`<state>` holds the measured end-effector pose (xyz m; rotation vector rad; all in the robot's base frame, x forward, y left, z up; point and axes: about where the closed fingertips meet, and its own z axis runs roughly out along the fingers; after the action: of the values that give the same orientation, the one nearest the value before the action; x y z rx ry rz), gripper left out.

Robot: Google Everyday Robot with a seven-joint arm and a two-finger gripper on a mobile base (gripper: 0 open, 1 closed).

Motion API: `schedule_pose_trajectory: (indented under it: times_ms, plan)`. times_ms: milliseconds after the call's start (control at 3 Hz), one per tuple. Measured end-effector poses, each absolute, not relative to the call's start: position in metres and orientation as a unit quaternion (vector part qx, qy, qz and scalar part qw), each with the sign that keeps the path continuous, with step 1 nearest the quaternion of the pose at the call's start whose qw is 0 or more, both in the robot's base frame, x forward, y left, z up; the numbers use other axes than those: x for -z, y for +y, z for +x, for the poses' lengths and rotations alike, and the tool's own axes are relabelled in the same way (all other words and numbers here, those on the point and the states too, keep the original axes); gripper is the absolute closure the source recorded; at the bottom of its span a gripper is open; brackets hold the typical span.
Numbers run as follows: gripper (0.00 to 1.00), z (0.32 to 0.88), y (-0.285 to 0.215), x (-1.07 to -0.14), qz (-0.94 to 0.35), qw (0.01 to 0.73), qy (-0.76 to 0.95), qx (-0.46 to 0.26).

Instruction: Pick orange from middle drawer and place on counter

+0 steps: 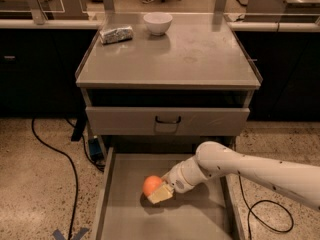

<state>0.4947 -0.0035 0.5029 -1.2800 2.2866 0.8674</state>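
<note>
— Item one, the orange. Where is it kept?
— In the open drawer, the wide shallow one pulled out below the others, left of the middle of its bare floor. It is off the floor. Not yet on the table.

— Item two, the jaws?
— At the end of the white arm, which reaches in from the right and slopes down into the drawer. The jaws sit hard against the orange's lower right side, pale against the fruit. They are closed on it.

— Why that approach?
— My guess is that the shut drawer front above blocks the back, so the way in is from the front and overhead.

— Item three, the table?
— Top of the same cabinet: flat grey metal, smudged. A white bowl stands at the back and a crumpled foil packet lies at the back left. The near half looks the natural place to set down a round thing, and the raised side rims should check a roll.

— Stage of work?
— The pick-up, I judge. The lift and the carry to the table are not yet done.

— Risk?
— A smooth round fruit may slip from a side hold while rising past that drawer front.
</note>
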Motion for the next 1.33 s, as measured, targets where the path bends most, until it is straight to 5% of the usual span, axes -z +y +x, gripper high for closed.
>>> schedule_pose_trajectory:
  times_ms: [1333]
  plan:
    - [1.0, 0.549, -0.009, -0.708, -0.512, 0.296, 0.72, -0.363]
